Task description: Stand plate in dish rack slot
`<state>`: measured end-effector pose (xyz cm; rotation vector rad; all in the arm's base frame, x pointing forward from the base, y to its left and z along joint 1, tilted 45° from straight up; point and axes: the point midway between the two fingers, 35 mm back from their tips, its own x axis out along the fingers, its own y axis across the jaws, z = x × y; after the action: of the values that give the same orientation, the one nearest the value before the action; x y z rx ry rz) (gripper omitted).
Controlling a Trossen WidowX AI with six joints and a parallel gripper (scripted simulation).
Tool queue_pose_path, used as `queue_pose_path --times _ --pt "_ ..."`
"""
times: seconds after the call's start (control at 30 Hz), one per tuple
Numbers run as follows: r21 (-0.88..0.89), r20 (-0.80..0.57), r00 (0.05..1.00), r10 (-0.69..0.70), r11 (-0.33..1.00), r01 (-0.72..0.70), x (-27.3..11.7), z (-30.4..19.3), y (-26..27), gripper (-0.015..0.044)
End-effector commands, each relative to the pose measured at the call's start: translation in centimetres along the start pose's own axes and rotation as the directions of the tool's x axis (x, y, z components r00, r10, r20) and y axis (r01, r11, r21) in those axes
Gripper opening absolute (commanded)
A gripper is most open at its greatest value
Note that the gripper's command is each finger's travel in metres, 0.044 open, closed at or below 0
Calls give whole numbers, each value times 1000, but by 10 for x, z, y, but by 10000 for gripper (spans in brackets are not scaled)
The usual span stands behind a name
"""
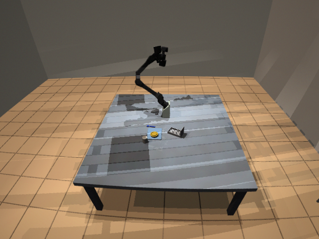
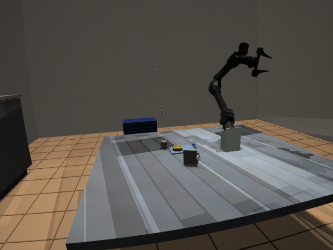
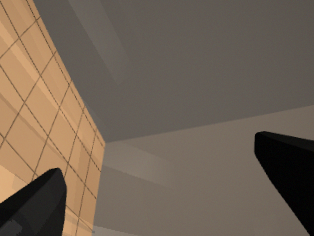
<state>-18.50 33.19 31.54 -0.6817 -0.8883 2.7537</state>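
A yellow plate (image 1: 154, 133) (image 2: 177, 147) lies flat on a light blue mat (image 1: 158, 130) (image 2: 188, 147) near the middle of the table. The dark dish rack (image 1: 182, 132) (image 2: 189, 157) stands beside the mat, to its right in the top view, with small pegs on its base and a raised panel at one end. My gripper (image 2: 270, 64) (image 3: 161, 161) is open and empty, high above the table and well away from the plate and the rack. The wrist view shows only wall and floor between the wide-apart fingers.
A small grey-brown cup (image 1: 144, 139) (image 2: 163, 144) stands at the mat's corner, near the plate. A small blue utensil (image 1: 151, 126) (image 2: 194, 145) lies beside the mat on the side toward the arm's base. The pale base block (image 1: 166, 112) (image 2: 231, 140) stands behind these things in the top view.
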Motion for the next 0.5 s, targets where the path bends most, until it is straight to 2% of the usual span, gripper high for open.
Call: queue_pose_path --times 0.0,0.3,0.47 --pt "103 -103 994 -31 994 42 -11 -37 -5 400" --pt "288 -313 945 -95 939 190 -47 -101 -13 400" --pt "332 -424 896 -132 898 289 -72 -134 -16 400"
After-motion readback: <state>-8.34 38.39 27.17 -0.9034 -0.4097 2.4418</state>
